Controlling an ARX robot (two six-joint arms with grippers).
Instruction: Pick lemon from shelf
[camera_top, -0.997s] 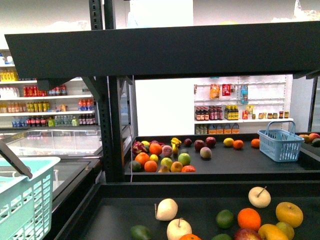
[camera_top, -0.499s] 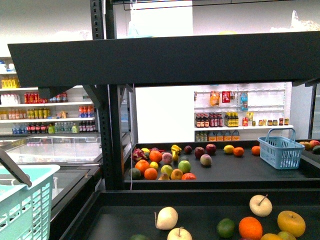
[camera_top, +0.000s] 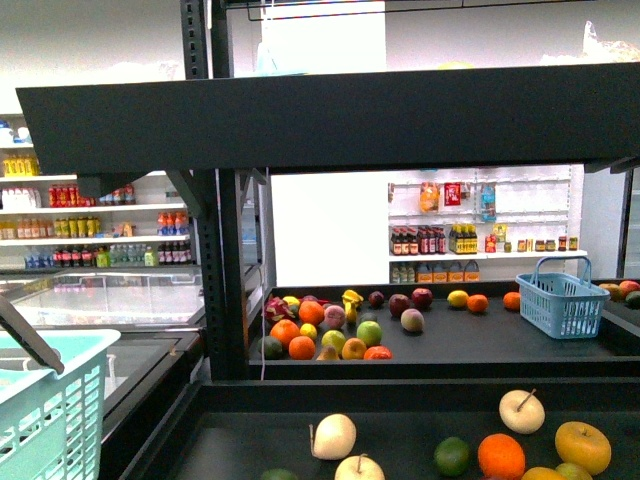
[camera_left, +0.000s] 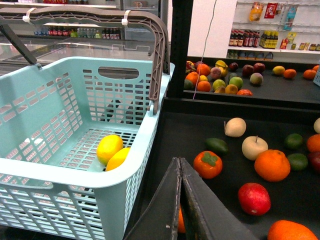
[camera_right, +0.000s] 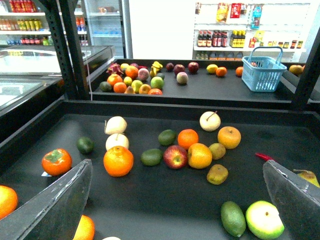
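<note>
Left tool (camera_left: 181, 200) tips in full view, closed.

No text, brand, number or sign can be read in any view. The small bottles and jars on the white store shelves (camera_top: 95, 215) carry coloured labels, but they are too small and blurred to make out.

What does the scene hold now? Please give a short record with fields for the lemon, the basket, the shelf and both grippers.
lemon: bright yellow, lying in the basket, touching a deeper yellow fruit
basket: light blue, handle raised, beside the shelf
shelf: black trays with scattered fruit
left gripper: shut, empty
right gripper: open, empty, over the near tray
</note>
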